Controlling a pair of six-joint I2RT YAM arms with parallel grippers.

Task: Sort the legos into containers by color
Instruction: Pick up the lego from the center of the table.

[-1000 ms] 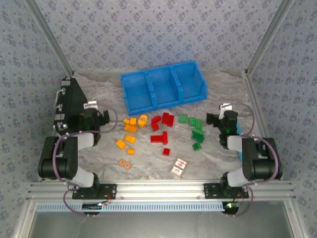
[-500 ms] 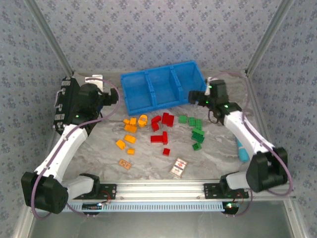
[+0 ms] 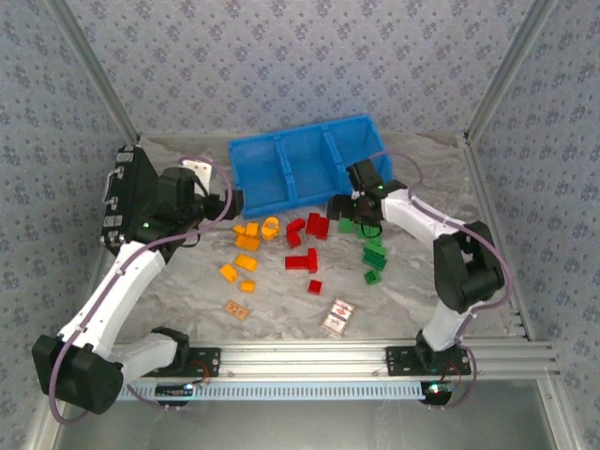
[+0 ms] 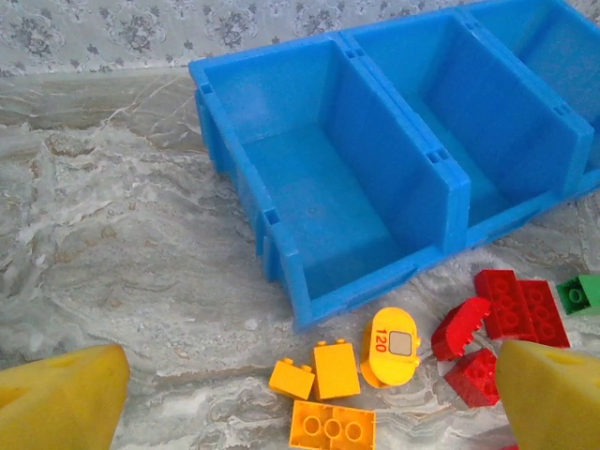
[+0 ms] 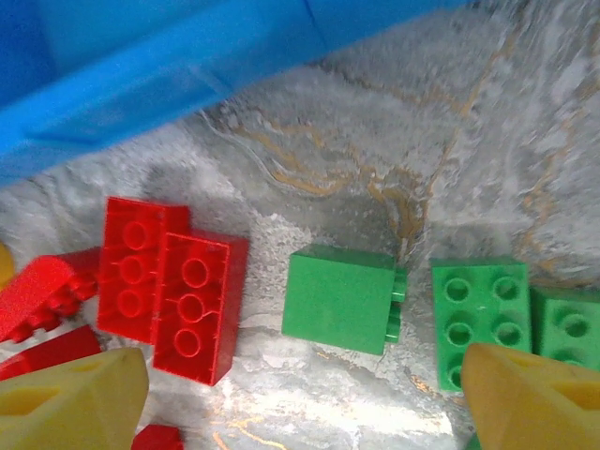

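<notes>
The big table [image 3: 281, 291] has a gray, swirly cloth on it. At the back of it sits the blue bin [image 3: 281, 199], with three boxes side by side. It is turned a little, so its right end lies farther back. A black box [image 3: 127, 197] stands at the left edge of the table.

The left arm reaches up along the black box. The left gripper [image 4: 305, 401] hangs just by the front left corner of the bin. Its two yellow fingers are spread wide and hold nothing. The right arm bends in toward the middle. The right gripper [image 5: 300, 403] hangs low by the front right part of the bin. Its fingers are wide apart too, with nothing held between them.

All the legos lie on the table in front of the bin, in three bunches. The orange legos [image 3: 248, 239] are on the left, the red legos [image 3: 305, 234] in the middle, and the green legos [image 3: 372, 244] on the right.

The left wrist view looks down on some orange bricks and a round-topped piece [image 4: 391, 345] marked "120" – it lies just in front of the bin's left box. In the right wrist view a green brick [image 5: 339, 298] lies on its side, with two long red bricks [image 5: 173, 291] to its left.

Near the front of the table lie a red-and-white card [image 3: 338, 317] and a small tan tile [image 3: 236, 308].
</notes>
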